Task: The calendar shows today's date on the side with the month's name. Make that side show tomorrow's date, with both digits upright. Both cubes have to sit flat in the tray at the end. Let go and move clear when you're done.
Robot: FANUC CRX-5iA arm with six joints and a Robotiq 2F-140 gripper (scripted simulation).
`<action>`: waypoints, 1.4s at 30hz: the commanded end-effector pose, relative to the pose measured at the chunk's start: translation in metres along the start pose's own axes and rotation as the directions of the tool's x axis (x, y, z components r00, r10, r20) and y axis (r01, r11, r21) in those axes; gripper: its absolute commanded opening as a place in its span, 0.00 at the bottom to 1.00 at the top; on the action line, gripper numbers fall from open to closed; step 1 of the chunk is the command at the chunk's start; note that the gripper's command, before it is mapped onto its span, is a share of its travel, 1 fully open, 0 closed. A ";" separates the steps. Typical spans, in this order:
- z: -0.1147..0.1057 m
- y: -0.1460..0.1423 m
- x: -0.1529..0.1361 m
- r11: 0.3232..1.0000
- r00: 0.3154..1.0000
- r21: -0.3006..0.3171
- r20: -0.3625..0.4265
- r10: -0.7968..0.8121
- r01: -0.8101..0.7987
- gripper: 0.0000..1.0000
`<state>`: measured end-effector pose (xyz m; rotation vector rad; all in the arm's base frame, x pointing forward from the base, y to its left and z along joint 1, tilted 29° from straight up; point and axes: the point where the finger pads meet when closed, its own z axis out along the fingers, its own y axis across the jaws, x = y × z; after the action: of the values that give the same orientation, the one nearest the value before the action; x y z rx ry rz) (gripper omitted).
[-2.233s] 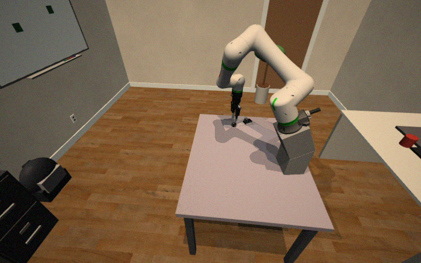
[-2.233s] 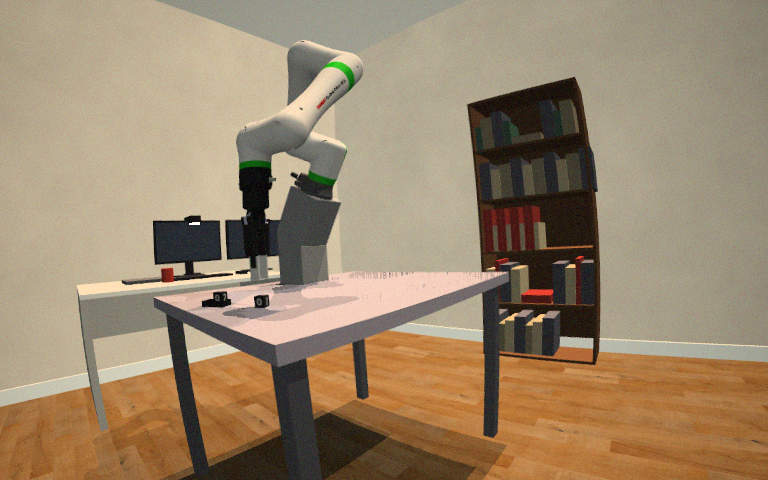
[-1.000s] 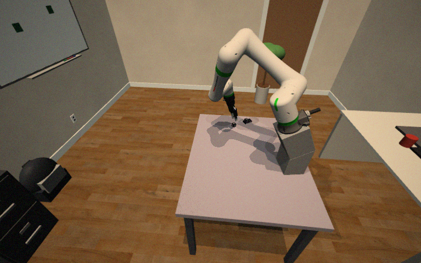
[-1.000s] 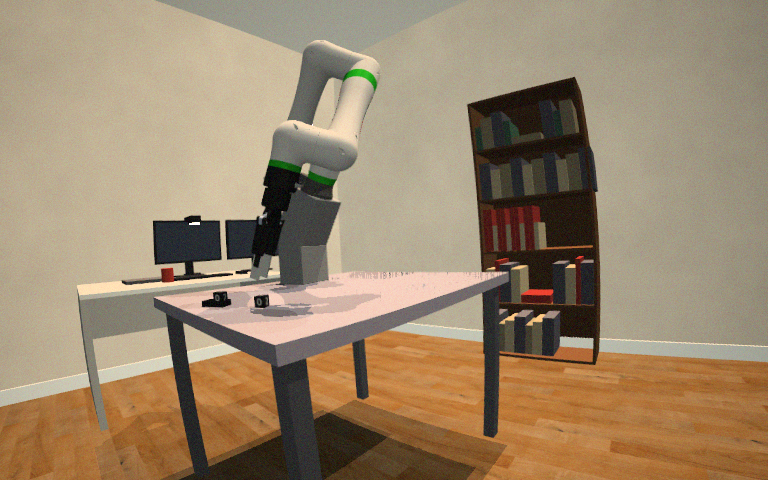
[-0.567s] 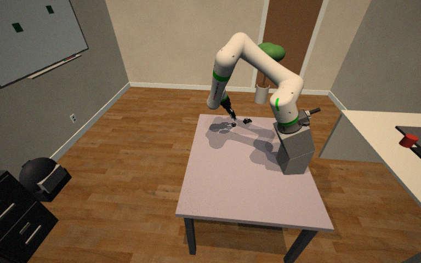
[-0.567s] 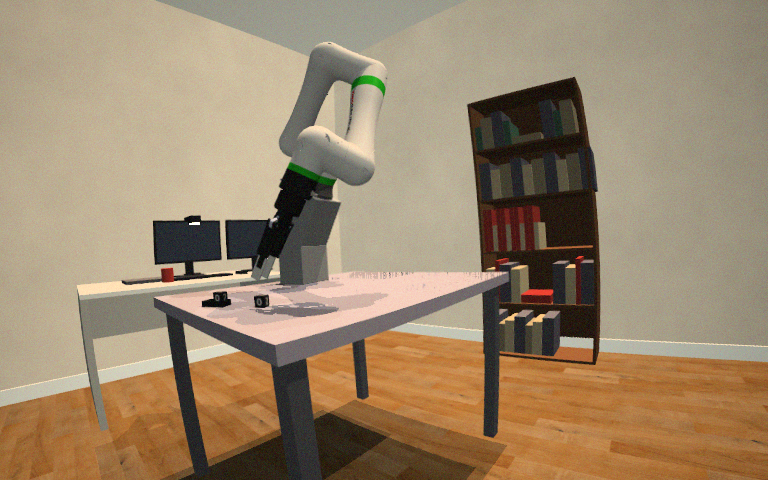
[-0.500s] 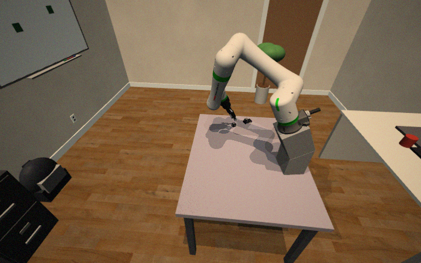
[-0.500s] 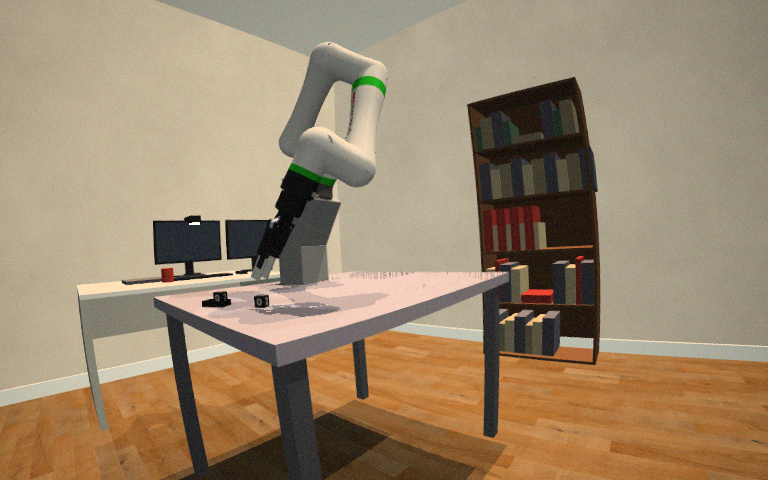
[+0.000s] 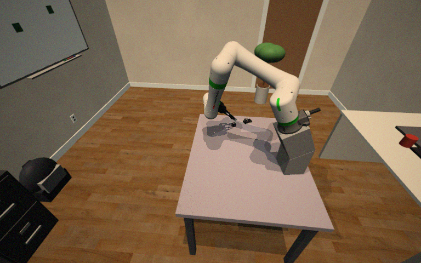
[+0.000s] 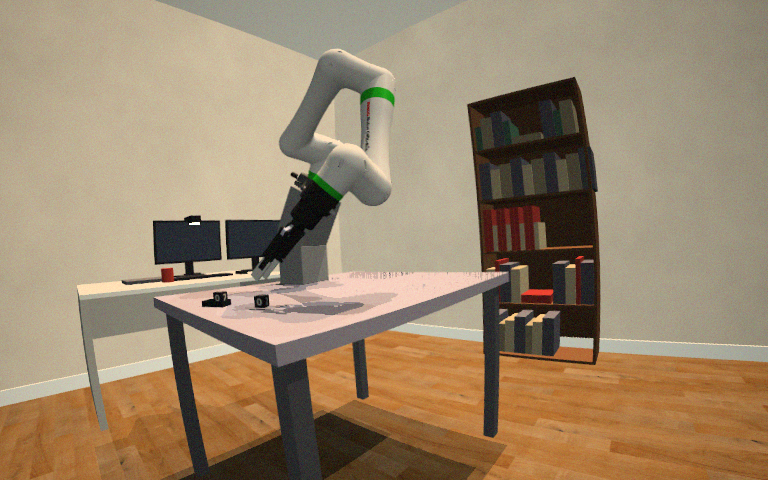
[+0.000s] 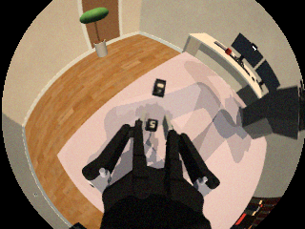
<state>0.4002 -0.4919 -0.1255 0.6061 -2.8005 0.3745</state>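
A small black calendar tray (image 10: 216,302) stands near the table's far corner with one black digit cube in it; it also shows in the overhead view (image 9: 246,120) and the wrist view (image 11: 160,87). A second black digit cube (image 10: 261,301) lies loose on the table beside the tray, its white digit looking like a 5. It also shows in the overhead view (image 9: 233,124) and the wrist view (image 11: 152,125). My gripper (image 10: 259,272) is tilted and hangs above the loose cube, apart from it. Its fingers stand partly open with nothing between them.
The arm's grey pedestal (image 9: 295,150) stands on the table's right side. A desk with monitors (image 10: 189,243) and a red cup (image 10: 167,274) stands beyond the table. A bookshelf (image 10: 535,220) is at the right wall.
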 end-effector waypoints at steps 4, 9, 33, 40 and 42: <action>0.001 0.001 -0.001 1.000 1.000 0.001 -0.020 0.004 -0.004 0.36; 0.001 0.001 -0.001 1.000 1.000 0.001 -0.020 0.004 -0.004 0.36; 0.012 0.001 -0.011 1.000 1.000 0.002 -0.020 0.004 -0.004 0.36; 0.021 0.001 -0.020 1.000 1.000 0.001 -0.020 0.004 -0.004 0.36; 0.024 0.001 -0.023 1.000 1.000 0.002 -0.020 0.004 -0.004 0.36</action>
<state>0.4120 -0.4895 -0.1491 0.5942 -2.7828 0.3808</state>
